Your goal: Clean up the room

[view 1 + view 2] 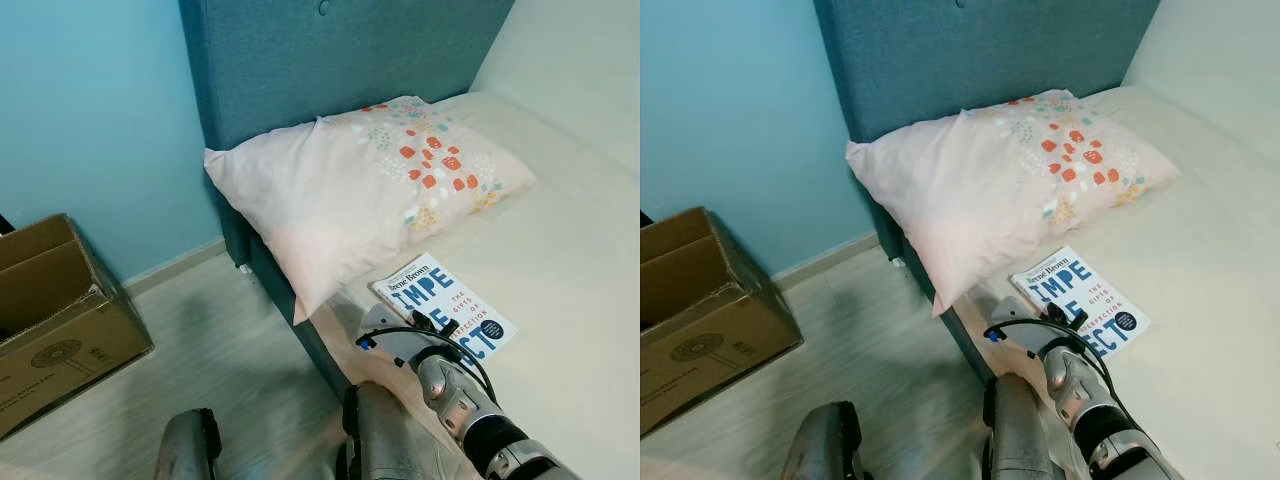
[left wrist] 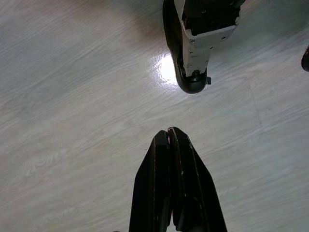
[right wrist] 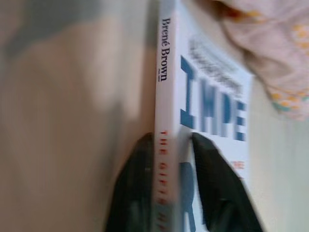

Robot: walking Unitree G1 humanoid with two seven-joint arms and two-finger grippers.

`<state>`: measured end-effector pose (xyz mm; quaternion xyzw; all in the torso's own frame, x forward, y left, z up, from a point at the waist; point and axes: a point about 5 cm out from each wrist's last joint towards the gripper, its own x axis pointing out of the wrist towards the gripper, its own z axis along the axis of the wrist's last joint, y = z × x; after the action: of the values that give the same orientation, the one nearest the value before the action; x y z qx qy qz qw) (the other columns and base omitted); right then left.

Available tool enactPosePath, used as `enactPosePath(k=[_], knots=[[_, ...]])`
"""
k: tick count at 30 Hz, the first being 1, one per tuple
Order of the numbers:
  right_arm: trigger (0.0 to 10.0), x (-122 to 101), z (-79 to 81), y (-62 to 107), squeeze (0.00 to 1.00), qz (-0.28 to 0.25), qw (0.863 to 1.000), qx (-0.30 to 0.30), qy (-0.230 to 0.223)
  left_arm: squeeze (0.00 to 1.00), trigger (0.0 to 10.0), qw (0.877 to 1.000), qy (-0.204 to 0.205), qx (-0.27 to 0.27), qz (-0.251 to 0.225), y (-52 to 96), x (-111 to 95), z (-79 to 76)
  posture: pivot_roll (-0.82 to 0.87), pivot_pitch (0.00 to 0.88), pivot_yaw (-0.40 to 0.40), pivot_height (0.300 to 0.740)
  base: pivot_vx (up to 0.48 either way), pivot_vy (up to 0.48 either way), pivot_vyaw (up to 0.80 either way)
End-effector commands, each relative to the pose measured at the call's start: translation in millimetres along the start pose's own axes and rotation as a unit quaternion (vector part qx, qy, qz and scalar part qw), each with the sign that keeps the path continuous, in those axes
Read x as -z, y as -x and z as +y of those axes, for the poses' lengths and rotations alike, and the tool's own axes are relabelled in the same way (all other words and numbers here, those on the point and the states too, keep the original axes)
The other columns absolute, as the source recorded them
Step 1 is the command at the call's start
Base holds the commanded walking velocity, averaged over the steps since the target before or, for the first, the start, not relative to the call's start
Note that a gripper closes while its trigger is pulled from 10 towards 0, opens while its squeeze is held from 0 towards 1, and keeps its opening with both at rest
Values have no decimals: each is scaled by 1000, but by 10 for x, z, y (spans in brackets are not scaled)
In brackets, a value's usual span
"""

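While the right gripper (image 3: 169, 145) sits at the near left edge of the book (image 1: 445, 305), its two black fingers (image 3: 212, 188) straddle the spine, one each side, gripping it per the right wrist view. Book is white w/ blue lettering, lying flat on the cream mattress (image 1: 570, 260), near the mattress's left edge, just below the pillow (image 1: 370, 185). Pillow is pale pink w/ orange and teal print, leaning vs the teal headboard (image 1: 330, 60), its near corner hanging over the bed edge. Left gripper (image 2: 169, 133) hangs idle over the pale wood floor (image 2: 72, 96), fingers pressed together, nothing between them; robot's foot (image 2: 193, 48) is beyond it. Open cardboard box (image 1: 55, 310) sits on the floor at far left, by the blue wall (image 1: 90, 110).
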<state>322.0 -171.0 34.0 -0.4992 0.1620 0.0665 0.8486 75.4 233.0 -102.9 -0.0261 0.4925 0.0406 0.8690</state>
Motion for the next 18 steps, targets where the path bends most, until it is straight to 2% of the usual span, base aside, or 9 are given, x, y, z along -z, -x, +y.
enactPosePath(k=[1,6,9,11,14,15,16,17,18], knots=[[10000,151,148,60,1000,29,999,-42,1,0,10000,1000,7,2,25,23,129,-44,14,240,-92,595,0,0,0],[10000,256,135,64,1000,49,998,-49,4,0,10000,1000,9,2,25,-3,93,-68,14,207,-93,595,0,0,0],[10000,262,64,39,1000,52,998,-41,2,0,10000,1000,10,3,23,-27,50,-87,14,191,-93,595,0,0,0],[10000,220,-46,-10,1000,48,998,-30,-10,0,10000,1000,13,3,17,-73,-44,-122,15,146,-96,595,0,0,0],[10000,181,-95,-31,1000,41,999,-25,-25,0,10000,1000,16,3,14,-91,-85,-133,16,140,-96,595,0,0,0],[10000,110,-127,-56,1000,31,997,-31,-65,0,10000,1000,18,3,11,-113,-135,-146,16,111,-95,595,0,0,0],[10000,-13,-113,-78,1000,14,986,-63,-153,0,10000,1000,21,2,9,-136,-192,-156,13,80,-92,595,0,0,0],[10000,-13,-113,-78,1000,14,986,-63,-153,0,10000,1000,21,2,9,-136,-192,-156,13,80,-92,595,0,0,0],[10000,-102,-104,-88,1000,-1,973,-87,-215,0,10000,1000,22,1,7,-150,-229,-163,13,80,-92,595,0,0,0]])
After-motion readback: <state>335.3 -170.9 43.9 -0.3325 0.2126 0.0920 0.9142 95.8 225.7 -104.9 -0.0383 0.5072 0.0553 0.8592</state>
